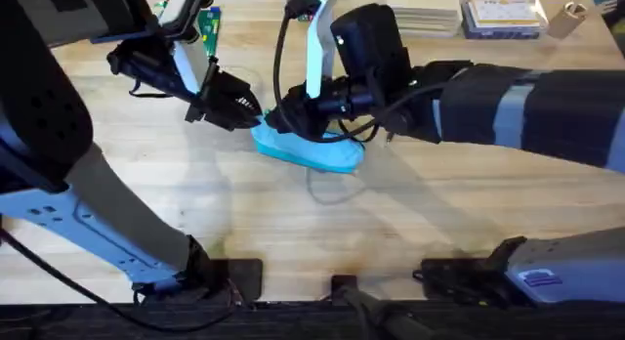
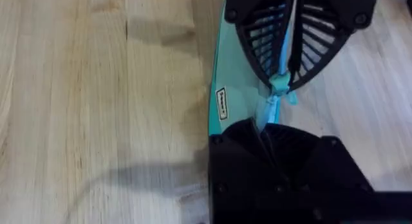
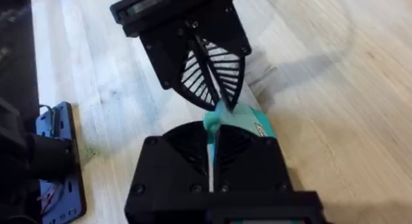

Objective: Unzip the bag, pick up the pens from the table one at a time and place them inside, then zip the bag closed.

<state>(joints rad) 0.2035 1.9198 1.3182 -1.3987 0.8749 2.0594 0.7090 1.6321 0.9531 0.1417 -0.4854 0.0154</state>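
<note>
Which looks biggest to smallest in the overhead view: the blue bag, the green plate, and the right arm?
1. right arm, though nearness to the camera enlarges it
2. blue bag
3. green plate, partly hidden

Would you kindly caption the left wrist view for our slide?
Both end effectors pinch the light-blue bag along its zipper on the wooden table.

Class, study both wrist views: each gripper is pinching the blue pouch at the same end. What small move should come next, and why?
Probably the right gripper should let go of the bag while the left gripper holds that end still. Both sets of fingers look closed on teal fabric at one end of the bag, facing each other, and the bag lies on the table. Whether it is being opened or closed cannot be told.
</note>
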